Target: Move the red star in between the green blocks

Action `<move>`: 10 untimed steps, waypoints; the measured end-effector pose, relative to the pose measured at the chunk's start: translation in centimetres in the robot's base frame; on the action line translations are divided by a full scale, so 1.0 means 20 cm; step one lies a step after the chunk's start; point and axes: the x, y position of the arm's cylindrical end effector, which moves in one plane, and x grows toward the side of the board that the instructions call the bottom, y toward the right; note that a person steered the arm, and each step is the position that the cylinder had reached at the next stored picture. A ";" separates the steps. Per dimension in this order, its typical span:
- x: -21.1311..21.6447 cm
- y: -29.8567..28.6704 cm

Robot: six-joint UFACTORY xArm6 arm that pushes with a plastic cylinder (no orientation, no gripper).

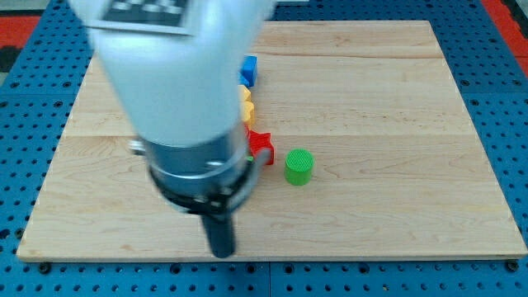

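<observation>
The red star (262,146) lies near the board's middle, partly hidden by the arm at its left. A green cylinder (299,166) stands just to its right, a small gap apart. A sliver of a second green block (250,156) shows at the arm's edge, left of the star; its shape is hidden. My tip (221,252) is at the view's bottom, below and left of the star, apart from all blocks.
A blue block (249,70) and a yellow block (246,104) sit above the star, partly hidden by the arm. The large white arm body (177,74) covers the board's upper left. The wooden board (396,124) lies on a blue pegboard.
</observation>
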 end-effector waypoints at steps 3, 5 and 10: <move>-0.19 0.88; -0.89 0.74; -0.92 0.17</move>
